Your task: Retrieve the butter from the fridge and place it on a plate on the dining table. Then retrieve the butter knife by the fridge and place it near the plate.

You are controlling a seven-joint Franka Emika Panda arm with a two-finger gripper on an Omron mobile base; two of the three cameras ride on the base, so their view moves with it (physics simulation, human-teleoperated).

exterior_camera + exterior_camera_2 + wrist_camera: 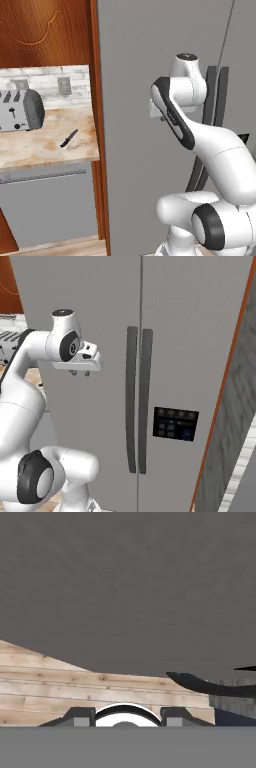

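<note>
On the left side of my left base view I see a grey toaster (20, 110) standing on the marbled counter (45, 145), against the white brick wall. A little to the right of the toaster, the butter knife (69, 138) lies flat on the same counter, apart from the toaster, with its black handle toward the front and the short blade pointing to the back right. Below the counter there is a grey dishwasher front (50, 210). A reddish-brown wood panel (97, 125) separates the counter from the fridge (145, 60).

The fridge is closed; in the right base view both grey doors are shut and the two long dark handles (138, 401) stand side by side in the middle. A small dark control panel (175, 423) sits on the right door.

The end effector (80, 373) hangs in front of the left fridge door, left of the handles, pointing down. Its fingers (80, 717) stand partly apart and nothing is between them. In the hand view I see below them a pale wooden floor (50, 687) and the lower end of a dark handle.
</note>
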